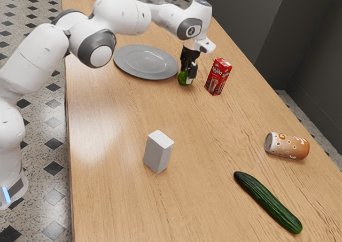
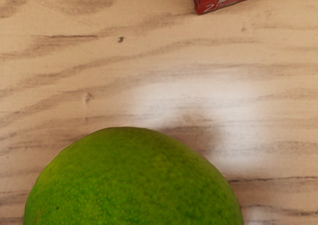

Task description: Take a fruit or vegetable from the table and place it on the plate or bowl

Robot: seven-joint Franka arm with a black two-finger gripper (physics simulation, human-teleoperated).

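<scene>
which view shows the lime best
The wrist view: the lime sits large just under the hand, its dimpled green skin plain against the wooden table. In the exterior view it is a small green patch beside the plate, partly hidden by the pincer.

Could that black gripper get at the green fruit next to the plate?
Probably yes: the gripper sits right down at the lime, with nothing between them. The red carton and plate stand clear on either side.
</scene>
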